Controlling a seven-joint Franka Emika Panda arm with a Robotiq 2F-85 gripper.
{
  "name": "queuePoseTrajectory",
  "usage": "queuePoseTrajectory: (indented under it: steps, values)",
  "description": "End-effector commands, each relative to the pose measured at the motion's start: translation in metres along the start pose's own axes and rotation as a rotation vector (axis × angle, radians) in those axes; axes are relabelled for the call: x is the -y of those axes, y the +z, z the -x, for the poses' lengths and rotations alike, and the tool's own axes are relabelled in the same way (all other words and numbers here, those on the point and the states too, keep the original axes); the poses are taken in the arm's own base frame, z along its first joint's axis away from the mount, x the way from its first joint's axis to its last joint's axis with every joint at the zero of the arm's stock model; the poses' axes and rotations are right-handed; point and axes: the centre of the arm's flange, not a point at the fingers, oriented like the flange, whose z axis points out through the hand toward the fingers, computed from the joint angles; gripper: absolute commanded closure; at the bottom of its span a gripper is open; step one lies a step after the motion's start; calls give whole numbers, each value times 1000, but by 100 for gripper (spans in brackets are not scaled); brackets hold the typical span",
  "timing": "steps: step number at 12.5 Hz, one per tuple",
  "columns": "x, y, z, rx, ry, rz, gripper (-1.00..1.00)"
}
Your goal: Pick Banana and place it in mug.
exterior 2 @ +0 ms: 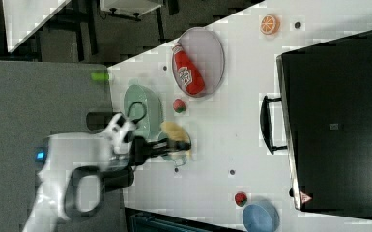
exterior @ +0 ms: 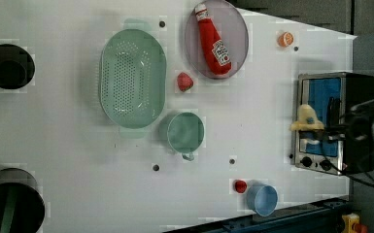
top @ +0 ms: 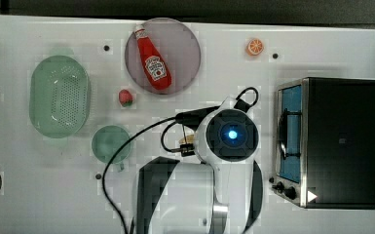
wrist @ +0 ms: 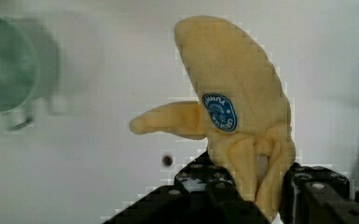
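From the top view, the arm's wrist covered most of what mattered; a sliver of the banana [top: 187, 140] peeked out at the top view's left of the wrist, and the mug [top: 111, 144] sat further toward the top view's left, just below the colander [top: 58, 95]. In the left view the banana [exterior: 307, 118] hung in the air in front of the oven [exterior: 331, 121], carried by the gripper [exterior: 326, 128], well apart from the mug [exterior: 186, 132] on the table [exterior: 68, 145]. In the right view the banana [exterior 2: 175, 133] looked closer, hovering near or over the mug [exterior 2: 170, 147], though I could not tell whether it was truly above the rim. The wrist view was plainest: the gripper [wrist: 261, 196] had its fingers [wrist: 224, 196] drawn in narrow and pinched on the banana [wrist: 233, 88] at its bunched peel end, the body standing up free with one peel flap sticking sideways and a blue sticker on its side. It seemed a light, soft, plush thing, likely to squash and flop rather than slip, so the gathered base looked a fair place to hold it; being about as wide as the mug [wrist: 4, 70], it would probably need lowering tip-first.
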Motion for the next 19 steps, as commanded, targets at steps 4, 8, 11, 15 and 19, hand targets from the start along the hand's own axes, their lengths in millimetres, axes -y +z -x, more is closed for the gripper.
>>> queuePoseTrajectory:
  steps: [4,8,11,15,19]
  values:
    - [97,-68,-14,-62,58,40,37]
    - [167,-47,-17,-26,177,28,37]
    - [212,-16,-23,5,233,43,37]
    - [245,32,-39,-16,209,20,37]
    - [253,96,-45,-69,214,-30,37]
